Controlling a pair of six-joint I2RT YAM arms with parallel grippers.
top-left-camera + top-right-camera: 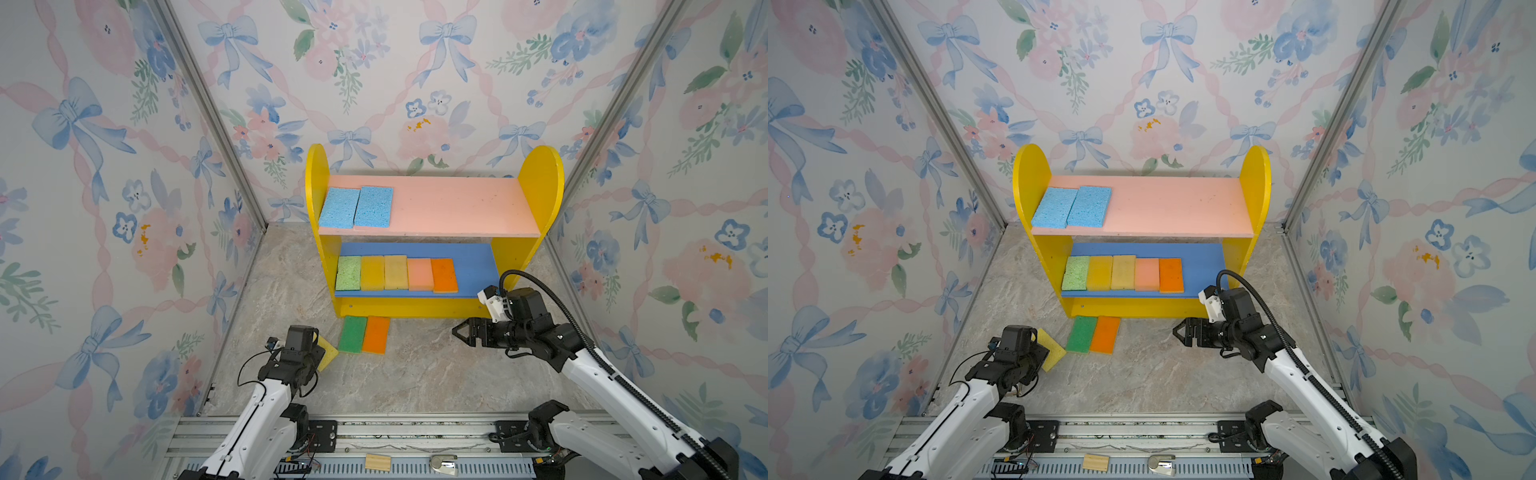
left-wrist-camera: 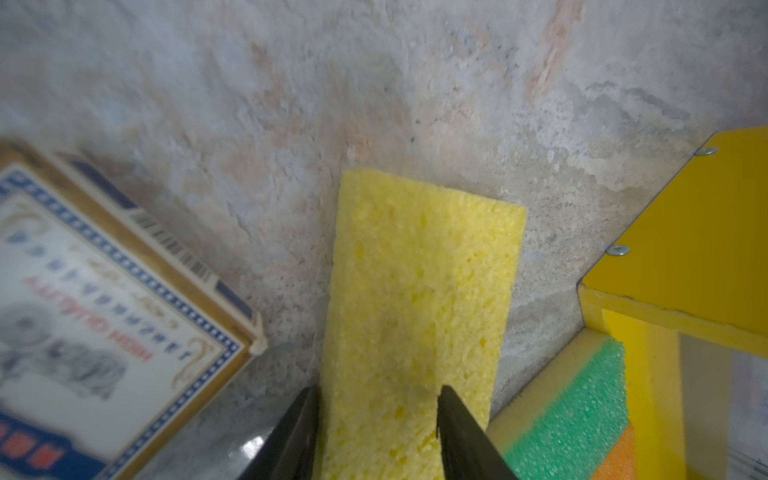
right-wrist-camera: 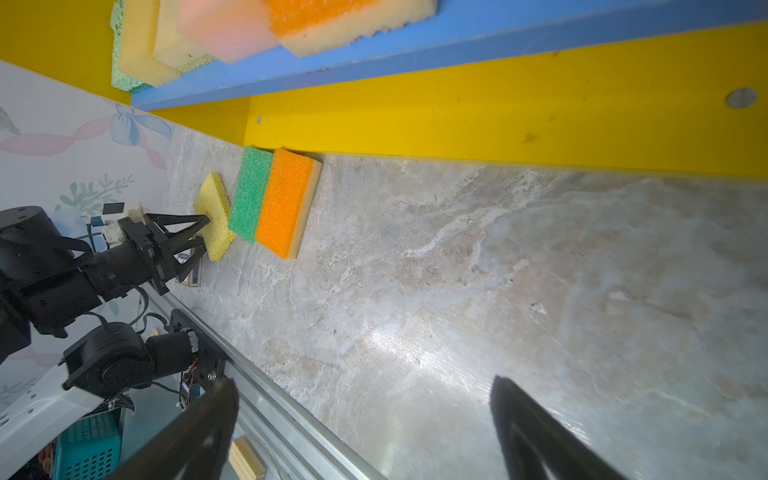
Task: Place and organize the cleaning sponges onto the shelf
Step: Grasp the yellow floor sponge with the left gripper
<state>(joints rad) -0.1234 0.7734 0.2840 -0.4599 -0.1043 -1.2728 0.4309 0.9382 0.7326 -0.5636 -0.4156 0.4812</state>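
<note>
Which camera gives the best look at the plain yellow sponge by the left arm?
The left wrist view: the yellow sponge fills the middle, pores sharp, at the left gripper. Both top views show only a corner past that arm; the right wrist view shows it small and tilted.

Printed box, wooden block, marble tabletop, floral wallpaper

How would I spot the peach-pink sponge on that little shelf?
Find the wooden shelf with yellow round-topped sides, then its blue lower board. In the row of five there, the peach-pink foam sponge is fourth from the left, the only pink one, between a yellow foam sponge and an orange foam sponge.
</note>
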